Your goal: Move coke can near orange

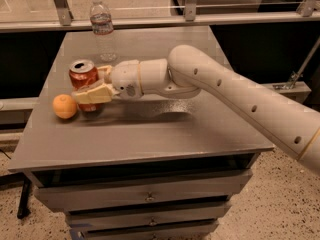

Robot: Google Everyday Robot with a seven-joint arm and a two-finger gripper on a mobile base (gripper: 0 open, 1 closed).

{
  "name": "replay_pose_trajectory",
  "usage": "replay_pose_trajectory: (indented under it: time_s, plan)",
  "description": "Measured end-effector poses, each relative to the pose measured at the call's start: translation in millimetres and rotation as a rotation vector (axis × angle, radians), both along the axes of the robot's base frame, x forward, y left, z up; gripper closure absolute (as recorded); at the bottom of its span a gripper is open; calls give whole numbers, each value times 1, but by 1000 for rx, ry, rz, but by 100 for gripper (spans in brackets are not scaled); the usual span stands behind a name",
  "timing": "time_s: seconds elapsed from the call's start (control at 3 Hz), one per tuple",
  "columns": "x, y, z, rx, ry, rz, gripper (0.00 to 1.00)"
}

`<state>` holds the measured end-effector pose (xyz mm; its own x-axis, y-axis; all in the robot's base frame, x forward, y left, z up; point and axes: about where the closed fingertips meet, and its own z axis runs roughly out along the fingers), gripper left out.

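The red coke can (83, 75) with a silver top stands upright at the left of the grey table (150, 134). My gripper (92, 86) is opening around the coke can, its cream fingers (95, 94) wrapped around the can's lower body. The orange (65, 106) lies on the table just left of and slightly in front of the can, nearly touching it. My white arm reaches in from the right.
A clear plastic water bottle (102, 26) stands upright at the back of the table, behind the can. The table's left edge is close to the orange. Drawers run under the table front. A metal rail crosses behind the table.
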<state>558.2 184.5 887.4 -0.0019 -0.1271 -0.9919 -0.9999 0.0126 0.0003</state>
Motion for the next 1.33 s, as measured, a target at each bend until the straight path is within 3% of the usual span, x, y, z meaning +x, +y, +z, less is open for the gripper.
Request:
replay_pose_trajectory:
  time_s: [0.67, 1.0, 1.33]
  plan:
    - [5, 5, -3, -6, -51, 45, 14]
    - [8, 6, -5, -11, -66, 61, 0]
    - [9, 4, -9, -22, -74, 75, 0]
